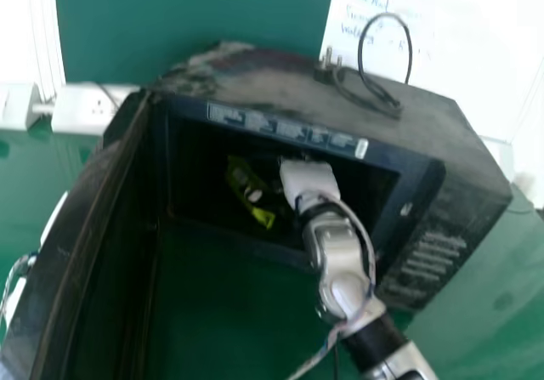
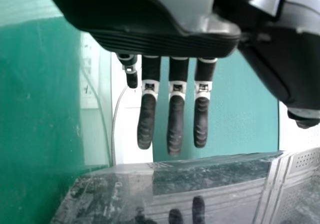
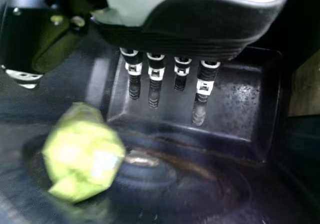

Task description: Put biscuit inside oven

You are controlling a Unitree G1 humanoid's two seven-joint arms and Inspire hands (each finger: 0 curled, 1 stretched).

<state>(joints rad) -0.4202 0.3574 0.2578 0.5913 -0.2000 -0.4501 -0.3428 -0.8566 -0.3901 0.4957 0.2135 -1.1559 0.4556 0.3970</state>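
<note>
We find the biscuit packet [image 1: 264,218] inside the oven [image 1: 255,87], left of our right hand [image 1: 308,178], a gap between them. That hand's fingers are straight, thumb apart. Our left hand [image 1: 53,218], outside the open door [image 1: 72,248], has straight fingers too.

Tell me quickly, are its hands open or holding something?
Left hand: open, fingers straight, holding nothing.
Right hand: open inside the oven, fingers straight; the green packet isn't held.

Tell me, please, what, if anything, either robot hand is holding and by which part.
Nothing: the green packet is in the oven, apart from the right robot hand, and the left robot hand is empty.
</note>
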